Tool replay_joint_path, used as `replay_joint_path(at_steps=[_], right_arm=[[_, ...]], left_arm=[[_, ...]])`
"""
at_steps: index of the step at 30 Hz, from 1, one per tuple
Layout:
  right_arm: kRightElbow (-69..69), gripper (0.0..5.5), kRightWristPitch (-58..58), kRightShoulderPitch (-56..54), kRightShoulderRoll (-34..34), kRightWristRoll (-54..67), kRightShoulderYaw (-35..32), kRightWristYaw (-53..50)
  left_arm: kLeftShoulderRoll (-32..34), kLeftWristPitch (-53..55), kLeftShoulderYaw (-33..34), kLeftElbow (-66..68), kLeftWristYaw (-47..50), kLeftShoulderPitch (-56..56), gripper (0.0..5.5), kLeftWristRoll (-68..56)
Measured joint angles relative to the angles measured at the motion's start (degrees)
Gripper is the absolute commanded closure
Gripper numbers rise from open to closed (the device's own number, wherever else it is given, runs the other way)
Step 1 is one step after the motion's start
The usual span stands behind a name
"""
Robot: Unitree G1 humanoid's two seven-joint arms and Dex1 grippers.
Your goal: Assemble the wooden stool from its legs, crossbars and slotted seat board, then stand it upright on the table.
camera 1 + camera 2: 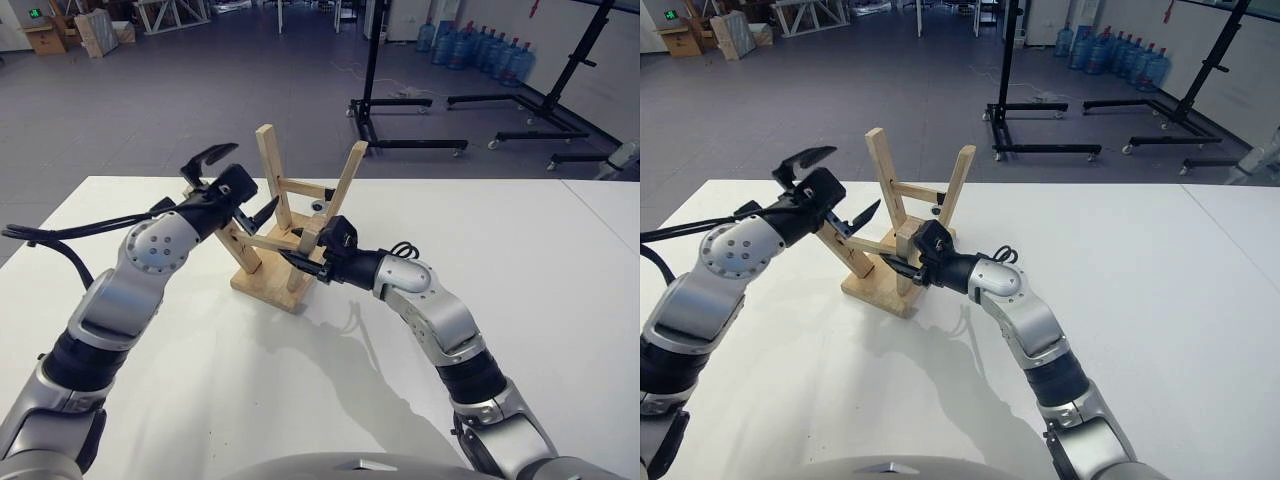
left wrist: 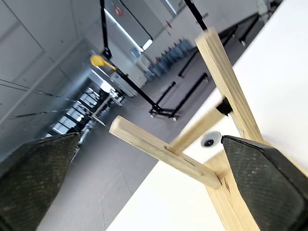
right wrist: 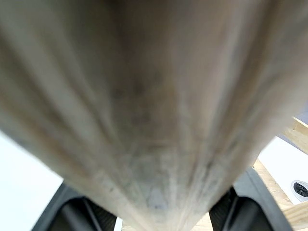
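While the stool (image 1: 285, 235) rests legs-up on its seat board (image 1: 262, 283) on the table (image 1: 500, 230), my right pincer (image 1: 310, 262) pinches a front leg (image 1: 303, 247) and my left pincer (image 1: 238, 185) hangs spread beside it. Assembly looks done, so next comes flipping it upright.

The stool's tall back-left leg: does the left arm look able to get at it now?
Probably yes: the left gripper is open right beside that leg, nothing between them. The right gripper grips a nearer leg, out of the way.
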Motion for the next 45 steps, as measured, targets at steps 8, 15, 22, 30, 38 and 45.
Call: replay_joint_path(at_steps=[8, 15, 22, 30, 38, 45], right_arm=[[0.30, 3.45, 0.03, -0.09, 0.65, -0.02, -0.02, 0.30], [1.79, 3.45, 0.10, -0.20, 1.32, -0.50, 0.16, -0.18], [1.91, 3.45, 0.01, -0.55, 1.45, -0.77, 0.08, -0.13], [1.75, 3.45, -0.98, -0.61, -0.46, 0.20, -0.30, 2.77], [-5.64, 3.45, 0.14, 5.32, -10.62, 9.22, -5.52, 13.07], [-7.35, 3.45, -0.05, 8.07, -14.86, 13.04, -7.58, 16.78]], left_arm=[[-3.14, -6.08, -1.94, 2.36, -1.40, 4.29, 0.10, 6.23], [-6.93, -16.73, -4.83, 8.37, 3.61, 8.81, 0.10, 13.44], [-12.76, -12.17, 1.16, 9.50, 2.51, 7.46, 0.10, 8.41], [-16.70, 3.09, 17.89, 3.05, 3.00, -22.96, 0.10, -5.45], [-6.67, 13.31, 42.76, 6.11, -11.19, -1.44, 0.10, -21.73], [-17.47, 11.90, 42.71, 9.51, -18.25, 22.36, 0.10, -30.78]])
